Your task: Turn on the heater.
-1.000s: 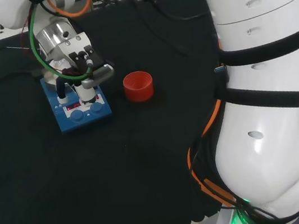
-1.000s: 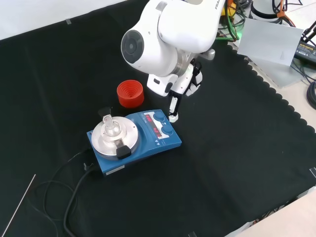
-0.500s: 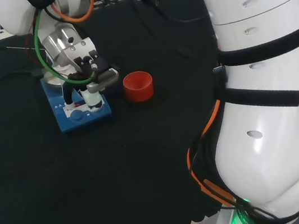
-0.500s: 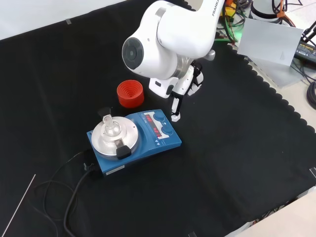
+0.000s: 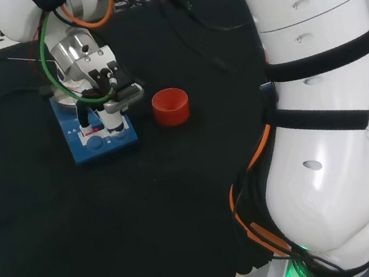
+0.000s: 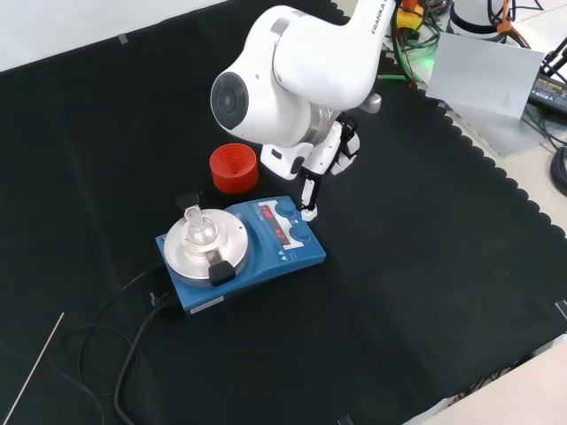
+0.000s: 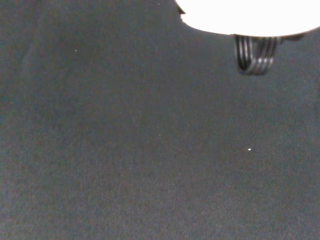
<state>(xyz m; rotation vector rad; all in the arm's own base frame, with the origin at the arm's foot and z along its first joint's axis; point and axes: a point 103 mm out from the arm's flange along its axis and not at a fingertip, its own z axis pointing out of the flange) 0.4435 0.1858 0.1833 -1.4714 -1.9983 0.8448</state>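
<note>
Blue heater: we saw a blue box-shaped hotplate heater with a round silver top plate on the black cloth; a small clear glass flask stood on that plate.
Hand: the black and white hand hung over the heater's control end, one straight finger pointing down at the knobs; we could not tell if it touched.
Stand: a red ribbed ring sat just beside the heater.
Cable: a black cord trailed from the heater.

Even bright light; wrist view grainy, white part blown out.
</note>
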